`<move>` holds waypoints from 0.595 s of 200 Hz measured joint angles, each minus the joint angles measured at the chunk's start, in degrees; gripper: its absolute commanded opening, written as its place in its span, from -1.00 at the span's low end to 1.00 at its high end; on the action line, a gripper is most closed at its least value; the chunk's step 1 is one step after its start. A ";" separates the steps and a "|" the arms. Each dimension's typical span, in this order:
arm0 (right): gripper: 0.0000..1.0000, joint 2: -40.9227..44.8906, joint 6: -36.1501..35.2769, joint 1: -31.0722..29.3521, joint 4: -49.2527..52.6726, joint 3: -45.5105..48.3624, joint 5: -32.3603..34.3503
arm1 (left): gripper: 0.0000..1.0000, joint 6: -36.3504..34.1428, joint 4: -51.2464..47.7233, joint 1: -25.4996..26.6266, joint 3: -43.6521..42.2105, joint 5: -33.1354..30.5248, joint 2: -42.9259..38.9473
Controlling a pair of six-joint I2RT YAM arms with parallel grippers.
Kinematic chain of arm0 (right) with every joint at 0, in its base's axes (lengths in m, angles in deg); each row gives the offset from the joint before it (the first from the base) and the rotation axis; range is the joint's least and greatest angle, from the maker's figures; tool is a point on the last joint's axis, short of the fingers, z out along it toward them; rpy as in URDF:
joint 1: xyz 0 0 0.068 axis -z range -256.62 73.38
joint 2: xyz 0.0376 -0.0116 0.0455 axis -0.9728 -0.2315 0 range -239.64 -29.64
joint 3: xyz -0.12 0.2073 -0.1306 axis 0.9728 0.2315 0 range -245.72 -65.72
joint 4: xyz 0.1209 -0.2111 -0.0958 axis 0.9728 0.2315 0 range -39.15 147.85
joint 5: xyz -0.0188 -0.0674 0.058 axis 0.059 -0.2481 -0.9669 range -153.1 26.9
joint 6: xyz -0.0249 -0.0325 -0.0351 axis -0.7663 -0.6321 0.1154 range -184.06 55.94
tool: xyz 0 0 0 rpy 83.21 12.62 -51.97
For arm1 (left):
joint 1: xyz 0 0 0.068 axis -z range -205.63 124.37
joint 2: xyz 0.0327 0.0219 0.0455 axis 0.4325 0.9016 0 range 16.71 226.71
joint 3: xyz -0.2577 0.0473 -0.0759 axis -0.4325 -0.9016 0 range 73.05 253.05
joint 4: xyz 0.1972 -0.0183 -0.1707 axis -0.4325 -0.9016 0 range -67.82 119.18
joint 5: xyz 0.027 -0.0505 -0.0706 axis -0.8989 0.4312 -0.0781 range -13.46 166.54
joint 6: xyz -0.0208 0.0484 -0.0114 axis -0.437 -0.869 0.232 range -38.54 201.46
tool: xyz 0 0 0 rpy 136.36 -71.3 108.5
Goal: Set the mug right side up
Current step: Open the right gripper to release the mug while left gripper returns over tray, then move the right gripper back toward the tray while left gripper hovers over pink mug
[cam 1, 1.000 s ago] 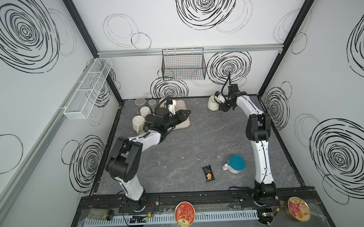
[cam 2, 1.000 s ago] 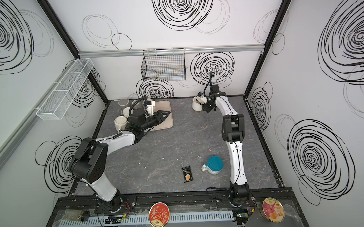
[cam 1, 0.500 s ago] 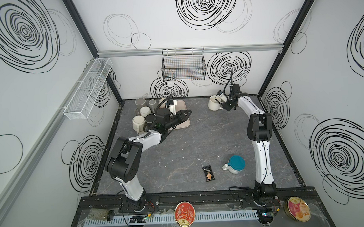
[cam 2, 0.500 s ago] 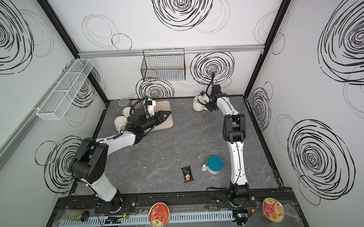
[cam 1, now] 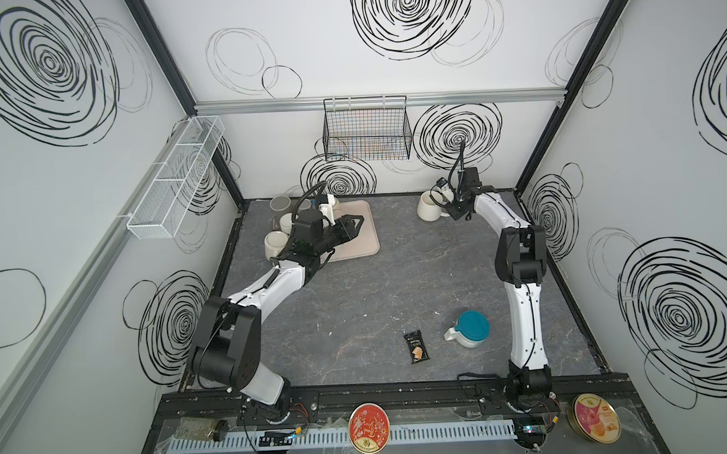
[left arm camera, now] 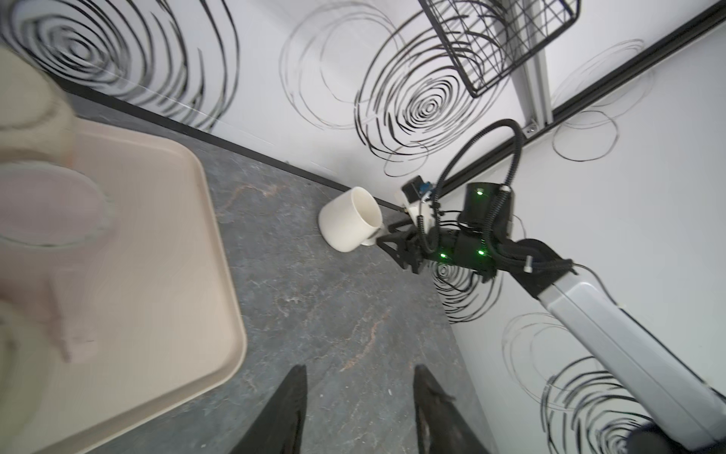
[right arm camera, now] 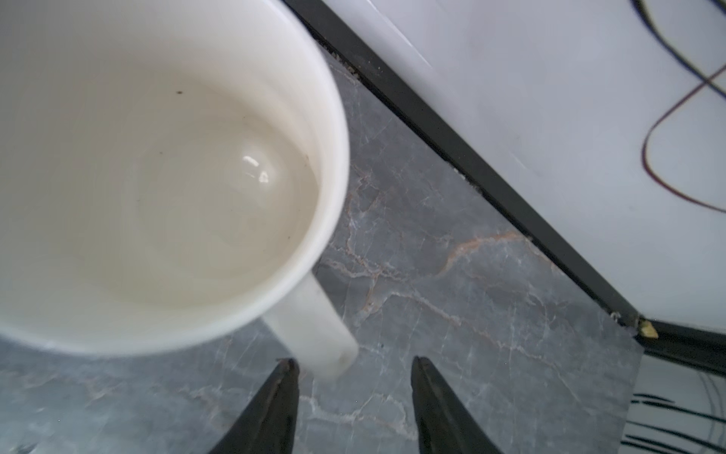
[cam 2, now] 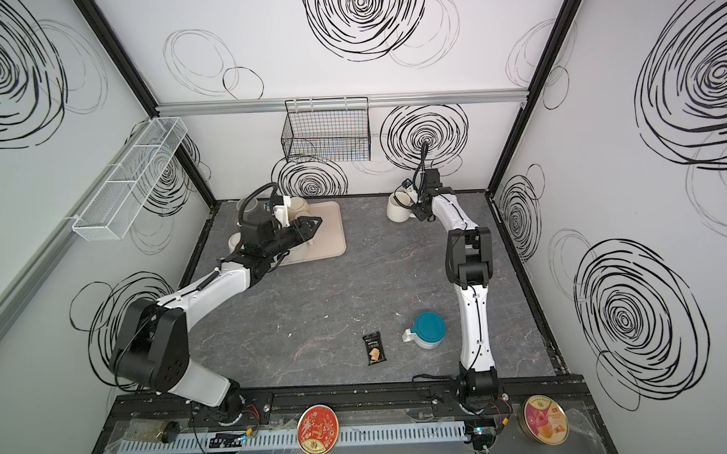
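The cream mug [cam 1: 428,206] [cam 2: 398,209] stands mouth up on the grey floor at the back right, near the back wall. In the right wrist view I look down into the mug [right arm camera: 157,177], which is bare inside. Its handle [right arm camera: 314,326] points at my right gripper [right arm camera: 353,363]. That gripper [cam 1: 452,207] [cam 2: 416,208] is open; the handle's end lies just ahead of one fingertip and is not gripped. My left gripper [left arm camera: 359,369] [cam 1: 359,222] is open and holds nothing. It hovers at the edge of the beige tray [cam 1: 364,246] [left arm camera: 157,275]. The left wrist view also shows the mug [left arm camera: 349,224].
Several other mugs [cam 1: 277,243] crowd the back left corner beside the tray. A teal-lidded jug [cam 1: 470,329] and a dark snack packet [cam 1: 416,347] lie front right. A wire basket [cam 1: 367,132] hangs on the back wall. A white rack [cam 1: 177,180] is on the left wall.
My right wrist has shifted slightly beside the mug, which stays where it was. The left arm has moved to the left over the tray.
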 measured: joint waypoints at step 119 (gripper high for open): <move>-0.01 27.06 21.55 -11.63 -14.29 32.48 -10.60 | -0.08 -14.16 -30.56 2.25 16.41 -25.70 4.85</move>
